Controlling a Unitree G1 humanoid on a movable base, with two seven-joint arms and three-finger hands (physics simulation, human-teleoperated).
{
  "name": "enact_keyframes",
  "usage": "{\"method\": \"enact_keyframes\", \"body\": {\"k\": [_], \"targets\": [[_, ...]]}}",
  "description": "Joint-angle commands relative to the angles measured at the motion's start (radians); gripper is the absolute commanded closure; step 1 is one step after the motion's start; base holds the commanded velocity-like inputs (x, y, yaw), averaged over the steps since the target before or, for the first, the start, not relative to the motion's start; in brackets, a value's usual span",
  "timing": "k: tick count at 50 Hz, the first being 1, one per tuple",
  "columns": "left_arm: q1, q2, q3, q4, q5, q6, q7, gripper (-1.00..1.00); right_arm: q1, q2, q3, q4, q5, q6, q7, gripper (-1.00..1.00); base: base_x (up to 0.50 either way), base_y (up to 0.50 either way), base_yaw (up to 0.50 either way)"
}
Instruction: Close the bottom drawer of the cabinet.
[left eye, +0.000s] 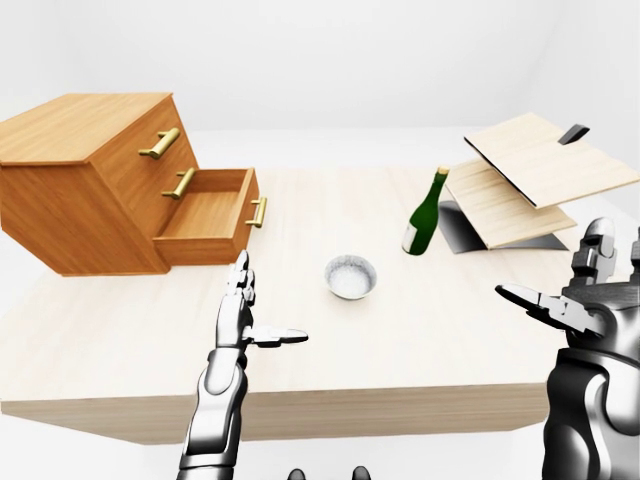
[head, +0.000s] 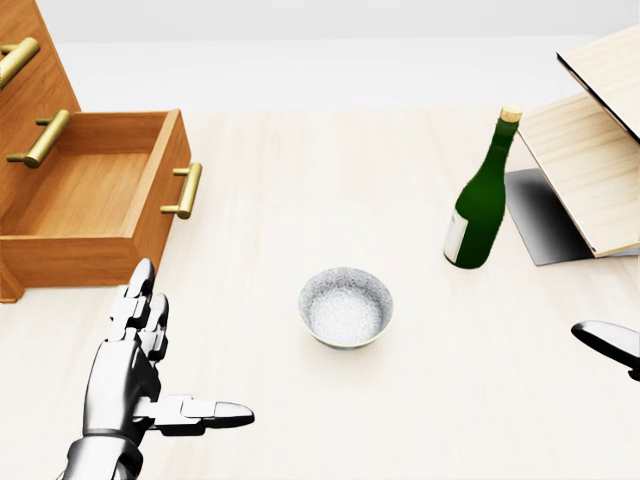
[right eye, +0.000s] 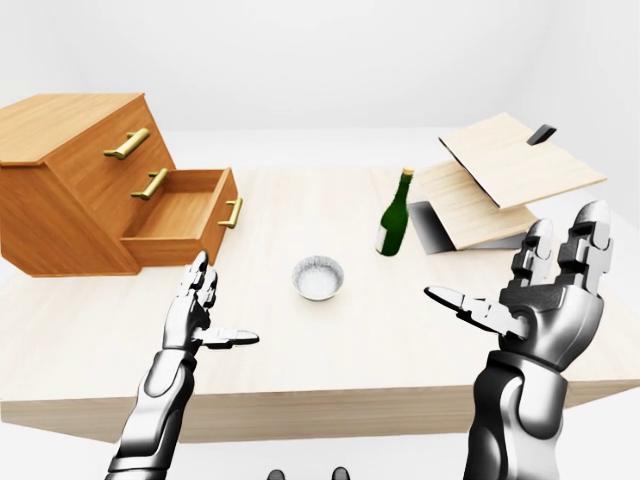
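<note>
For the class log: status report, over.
Left hand open, below the drawer. Right hand open, empty. Bottom drawer pulled out of cabinet. Bowl, bottle off to the right.

All three views look from the robot's head, down over its arms onto the counter (left eye: 420, 330). The head view is nearer and steeper. The two eye views are wider, and they share the cabinet (left eye: 90, 180), bowl (left eye: 350, 277) and bottle (left eye: 425, 213).
</note>
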Motion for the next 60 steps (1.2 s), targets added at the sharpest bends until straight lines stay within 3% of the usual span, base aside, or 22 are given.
{"method": "enact_keyframes", "body": {"k": [1,31,47,50,52,56,60], "targets": [[-0.001,0.000,0.000,0.008,0.001,-0.006,0.001,-1.00,0.002,0.000,-0.003,-0.012,0.002,0.000,0.011,-1.00,0.32,0.00,0.00],[-0.005,0.000,0.000,0.005,0.002,0.000,0.005,-1.00,-0.003,-0.001,0.002,-0.011,0.001,0.000,0.015,-1.00,0.32,0.00,0.00],[-0.025,0.005,0.009,0.056,0.001,-0.026,0.007,-1.00,0.006,0.007,-0.004,-0.006,0.005,0.000,0.020,-1.00,0.28,0.00,0.00],[-0.048,0.011,0.019,0.083,-0.002,-0.028,0.010,-1.00,0.008,0.008,-0.003,-0.002,0.007,0.000,0.022,-1.00,0.00,0.00,0.00],[-0.112,0.016,0.031,0.174,0.000,-0.058,0.025,-1.00,0.008,0.009,0.002,0.001,0.003,0.000,0.023,-1.00,0.00,0.00,0.00],[-0.239,0.039,0.049,0.354,0.010,-0.086,0.061,-1.00,0.008,0.008,0.001,-0.002,0.005,0.000,0.023,-1.00,0.00,0.00,0.00],[-0.370,0.064,0.060,0.583,0.026,-0.086,0.110,-1.00,0.009,0.011,0.010,0.006,-0.004,0.000,0.026,-1.00,0.00,0.00,0.00]]}}
